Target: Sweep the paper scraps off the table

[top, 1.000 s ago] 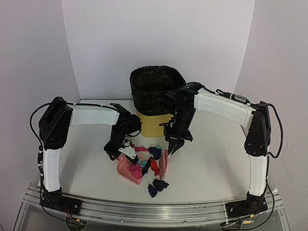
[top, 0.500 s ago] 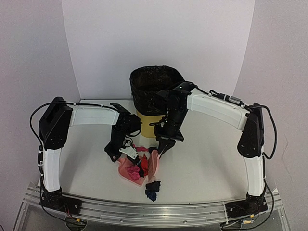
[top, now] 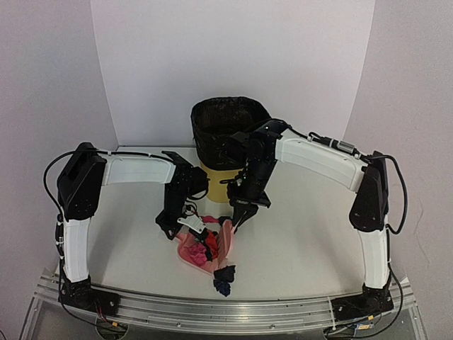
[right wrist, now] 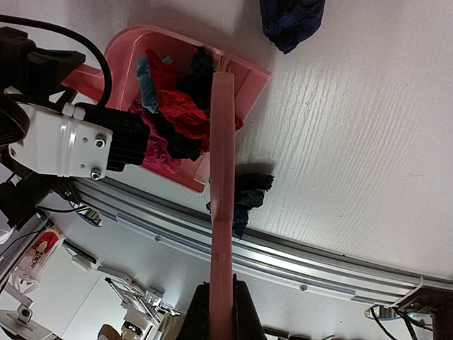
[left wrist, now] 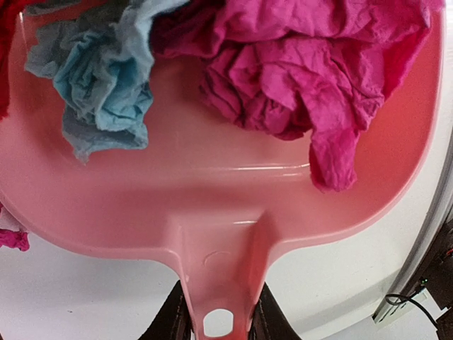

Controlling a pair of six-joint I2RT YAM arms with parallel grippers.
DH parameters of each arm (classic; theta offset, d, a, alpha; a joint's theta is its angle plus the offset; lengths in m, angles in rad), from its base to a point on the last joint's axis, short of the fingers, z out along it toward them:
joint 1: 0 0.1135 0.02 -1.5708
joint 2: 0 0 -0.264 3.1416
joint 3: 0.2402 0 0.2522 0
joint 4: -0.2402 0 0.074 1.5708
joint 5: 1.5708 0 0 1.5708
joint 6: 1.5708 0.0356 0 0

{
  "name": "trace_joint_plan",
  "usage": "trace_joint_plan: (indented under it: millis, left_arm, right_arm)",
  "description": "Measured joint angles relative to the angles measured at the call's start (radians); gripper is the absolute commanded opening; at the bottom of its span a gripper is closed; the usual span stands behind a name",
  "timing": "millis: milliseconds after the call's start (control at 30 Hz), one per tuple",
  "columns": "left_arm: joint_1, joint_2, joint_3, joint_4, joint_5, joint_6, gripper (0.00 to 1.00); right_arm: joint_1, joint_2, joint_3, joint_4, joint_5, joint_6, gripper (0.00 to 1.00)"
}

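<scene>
Up close in the left wrist view, the left pincer [left wrist: 219,322] is clamped on the handle of the pink dustpan [left wrist: 212,205], which holds magenta and light-blue paper scraps [left wrist: 283,64]. The right wrist view adds what that one misses: the right pincer [right wrist: 221,312] closed tight on the brush [right wrist: 222,163], and dark scraps [right wrist: 290,21] lying outside the pan on the worktop [right wrist: 340,142].
</scene>
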Motion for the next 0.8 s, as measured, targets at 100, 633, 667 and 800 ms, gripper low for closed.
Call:
trace_joint_plan:
  millis: [100,633,667,800]
  left_arm:
    - [0.000,0.000,0.001,0.000,0.009,0.000,0.00]
    - [0.000,-0.044,-0.021,0.044,0.027,0.011,0.00]
    - [0.000,-0.050,-0.021,0.049,0.033,0.011,0.00]
    - [0.000,-0.061,-0.021,0.059,0.038,0.010,0.00]
  right_arm:
    - [0.000,0.000,-0.001,0.000,-0.003,0.000,0.00]
    - [-0.002,-0.170,-0.196,0.009,0.112,-0.004,0.00]
    - [-0.002,-0.180,-0.196,0.009,0.114,-0.007,0.00]
    - [-0.002,-0.207,-0.197,0.009,0.081,-0.018,0.00]
